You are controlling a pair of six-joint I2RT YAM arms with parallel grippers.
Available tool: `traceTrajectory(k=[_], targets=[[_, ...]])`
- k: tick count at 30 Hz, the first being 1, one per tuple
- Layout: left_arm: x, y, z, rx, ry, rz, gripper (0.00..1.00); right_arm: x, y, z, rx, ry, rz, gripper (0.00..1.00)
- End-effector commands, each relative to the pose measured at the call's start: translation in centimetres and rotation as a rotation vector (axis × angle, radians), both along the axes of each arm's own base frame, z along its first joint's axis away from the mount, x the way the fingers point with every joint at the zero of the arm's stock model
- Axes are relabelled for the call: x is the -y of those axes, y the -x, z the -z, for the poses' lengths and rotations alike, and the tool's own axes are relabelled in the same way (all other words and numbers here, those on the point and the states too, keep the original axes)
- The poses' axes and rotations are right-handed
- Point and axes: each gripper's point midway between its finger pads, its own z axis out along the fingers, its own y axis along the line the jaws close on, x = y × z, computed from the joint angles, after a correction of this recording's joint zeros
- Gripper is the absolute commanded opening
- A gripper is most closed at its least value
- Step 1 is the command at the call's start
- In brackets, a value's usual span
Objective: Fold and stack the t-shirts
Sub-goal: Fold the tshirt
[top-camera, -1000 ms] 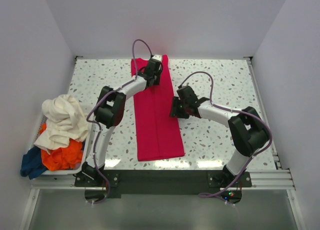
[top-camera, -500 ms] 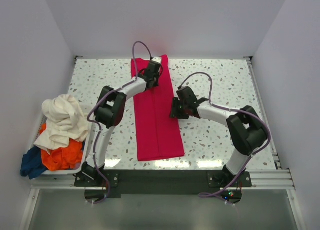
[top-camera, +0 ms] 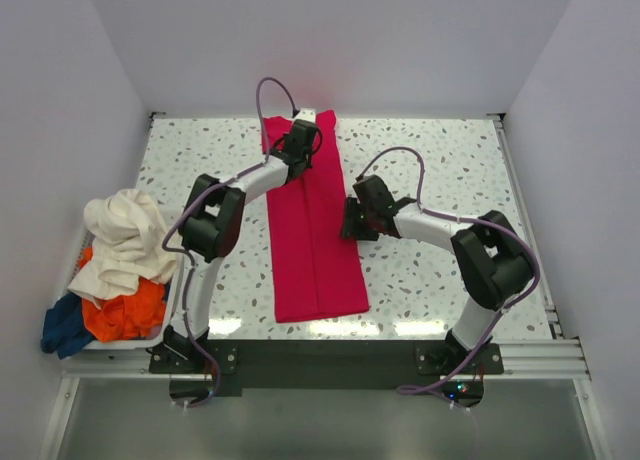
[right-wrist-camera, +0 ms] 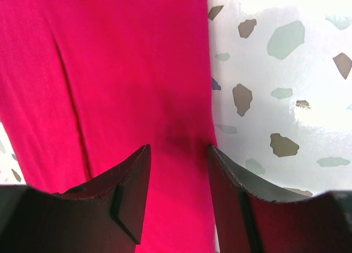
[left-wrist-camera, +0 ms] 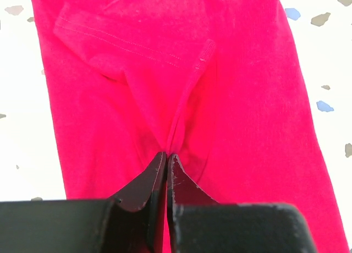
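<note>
Crimson t-shirt (top-camera: pixel 315 230) is lying folded into a long narrow strip down the middle of the speckled surface (top-camera: pixel 440 160), running from the far edge toward my bases. My left jaws are pressing together at its far end, pinching a raised ridge of the red cloth. My right jaws are standing spread at the strip's right edge, about midway along, with red cloth showing between them. The cream t-shirt (top-camera: pixel 125 240), orange t-shirt (top-camera: pixel 125 315) and dark blue t-shirt (top-camera: pixel 62 327) are sitting heaped together at the left side.
</note>
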Motion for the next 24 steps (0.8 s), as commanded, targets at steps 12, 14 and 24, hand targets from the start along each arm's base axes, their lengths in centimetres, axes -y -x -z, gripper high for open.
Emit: traceTrajectory(k=[12,14,24], targets=[[-0.6,-0.2,0.2,0.022,0.01,-0.063,0.03,0.5,0.3,0.3,0.002,0.018,0.003,0.49],[-0.5,-0.1,0.9,0.008,0.01,-0.061,0.05,1.0,0.1,-0.3,0.019,0.033,0.016,0.49],[-0.5,0.2,2.0,-0.019,0.028,-0.062,0.25,2.2,0.4,-3.3,0.078,0.054,0.016,0.51]])
